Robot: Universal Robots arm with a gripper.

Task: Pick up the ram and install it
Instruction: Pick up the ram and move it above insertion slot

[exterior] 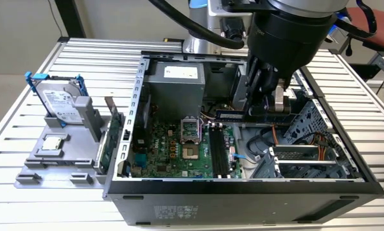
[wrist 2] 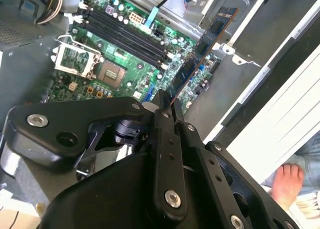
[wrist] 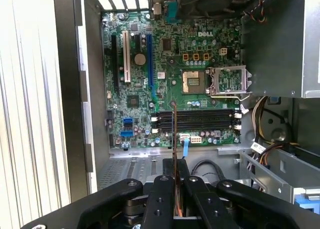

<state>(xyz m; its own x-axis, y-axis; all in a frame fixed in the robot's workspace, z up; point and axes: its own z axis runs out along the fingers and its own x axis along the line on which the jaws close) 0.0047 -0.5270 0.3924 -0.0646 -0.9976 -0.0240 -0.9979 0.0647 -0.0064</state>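
One gripper [exterior: 270,110], jaws pinched on the ram [exterior: 229,115], holds it above the open PC case [exterior: 243,185], upper centre-right of the exterior frame. The ram is not seated and sticks out from the fingers toward the exterior view's left. In both wrist views the ram [wrist 2: 205,44] [wrist: 173,134] juts from the fingers w/ the green mobo [wrist: 150,89] beneath. Black mem slots [exterior: 221,149] sit lower centre, apart from the ram. A hard drive [exterior: 60,101] stands on a grey rack [exterior: 57,159] at the exterior view's left, outside the case.
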